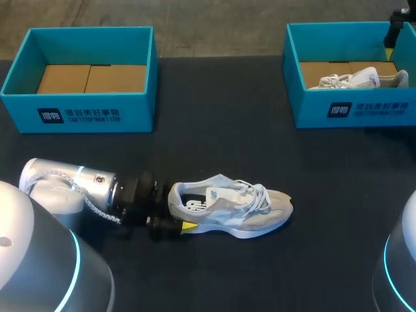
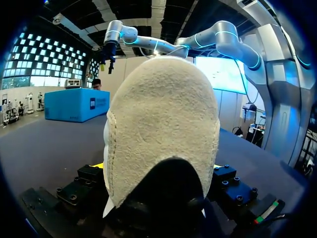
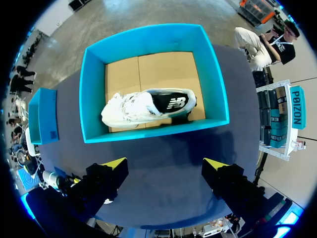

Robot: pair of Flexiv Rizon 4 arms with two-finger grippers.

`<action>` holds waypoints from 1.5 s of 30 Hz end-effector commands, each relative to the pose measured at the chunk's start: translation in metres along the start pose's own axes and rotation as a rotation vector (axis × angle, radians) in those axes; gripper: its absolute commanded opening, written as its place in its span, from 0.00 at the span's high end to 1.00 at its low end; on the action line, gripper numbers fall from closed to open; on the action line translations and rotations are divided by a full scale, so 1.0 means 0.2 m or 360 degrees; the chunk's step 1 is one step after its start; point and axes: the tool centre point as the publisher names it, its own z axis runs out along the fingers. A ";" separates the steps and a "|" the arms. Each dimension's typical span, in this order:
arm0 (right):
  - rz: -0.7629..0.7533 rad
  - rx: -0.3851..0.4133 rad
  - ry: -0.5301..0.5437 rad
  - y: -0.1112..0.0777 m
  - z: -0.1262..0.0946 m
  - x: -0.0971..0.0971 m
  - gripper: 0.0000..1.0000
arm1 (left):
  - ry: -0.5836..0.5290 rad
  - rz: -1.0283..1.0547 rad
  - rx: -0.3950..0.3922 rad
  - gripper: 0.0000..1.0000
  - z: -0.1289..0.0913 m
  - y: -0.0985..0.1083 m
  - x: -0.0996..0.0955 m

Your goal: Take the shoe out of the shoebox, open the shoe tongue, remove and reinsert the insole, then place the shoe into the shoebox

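Left gripper: closed on the heel of the grey sneaker. 1 finger sits on each side of the heel, and only 1 yellow tip shows in the head view, on the near side.
Left wrist view: the suede heel of the grey sneaker stands between the fingers of the left gripper. It covers nearly all of both yellow tips.
Grey sneaker: lies on the dark table near its front edge, outside both boxes. The heel points at the left arm, the toe points to the robot's right, and the laced top and opening face upward.
Right gripper: spread wide with nothing between the 2 fingers and nothing touching them. It hangs high above the table just in front of the right shoebox.
Right gripper in the head view: at the far right corner, over the right shoebox.
Right shoebox: blue with a cardboard floor, and it holds a white sneaker lying along the front wall.
White sneaker in the head view: inside the right shoebox.
Left shoebox: blue, at the far left of the table, well apart from the grey sneaker, with its cardboard floor bare.
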 end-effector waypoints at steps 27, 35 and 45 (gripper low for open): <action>0.0002 -0.0003 -0.0001 0.00 0.00 0.00 0.00 | 0.0013 0.0029 0.0001 1.00 0.02 0.02 -0.01; -0.0002 -0.0024 -0.0004 0.00 -0.02 0.01 0.00 | 0.0013 0.0029 0.0001 1.00 0.02 0.02 -0.01; 0.0082 -0.0131 -0.0008 -0.21 -0.14 0.25 0.00 | 0.0013 0.0029 0.0001 1.00 0.02 0.02 -0.01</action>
